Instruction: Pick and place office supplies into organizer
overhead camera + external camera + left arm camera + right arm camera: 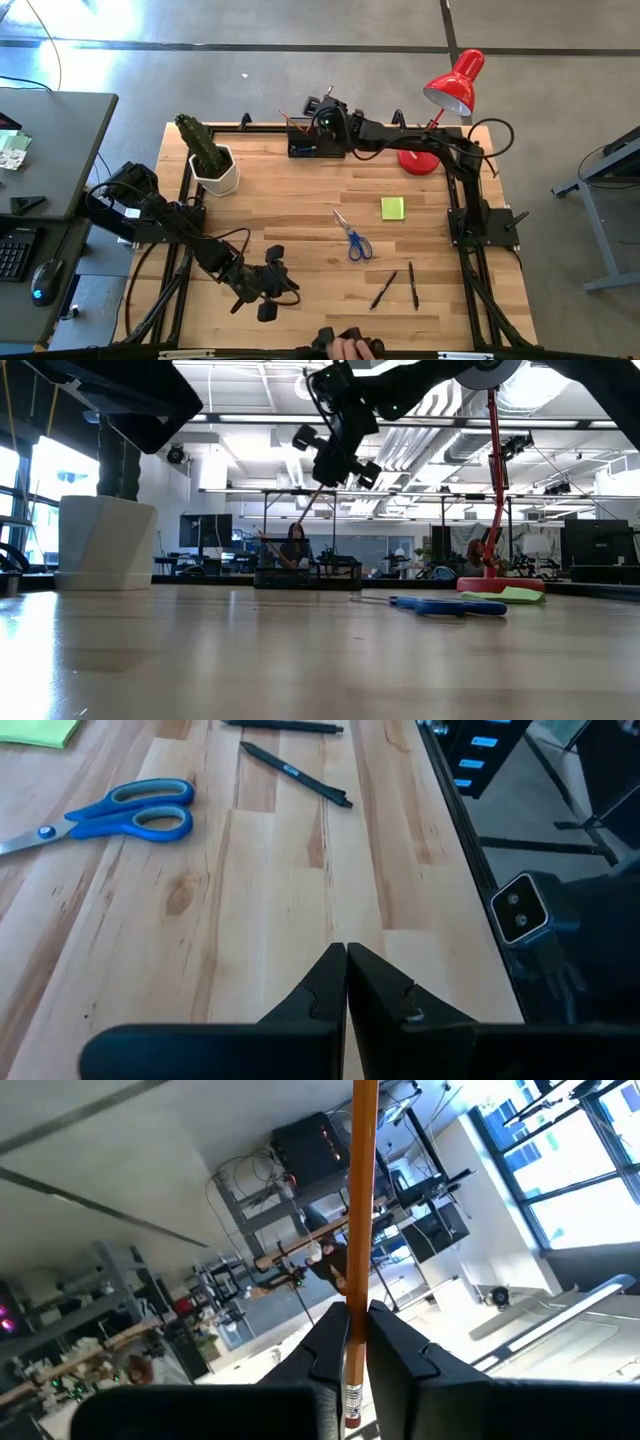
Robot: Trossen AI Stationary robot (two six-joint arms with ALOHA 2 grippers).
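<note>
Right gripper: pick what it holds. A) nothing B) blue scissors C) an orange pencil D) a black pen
C: the right wrist view shows the right gripper shut on an orange pencil, while the blue scissors and both black pens lie on the table.

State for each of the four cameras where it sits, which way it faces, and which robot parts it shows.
High: overhead, straight down; both dark arms, black compartmented organizer.
Low: tabletop height, looking level; right gripper raised.
Left wrist: over wooden table; shut left gripper.
Right wrist: faces the room; fingers clamp thin orange-wood pencil.
Shared: blue-handled scissors in high, low, left wrist.
</note>
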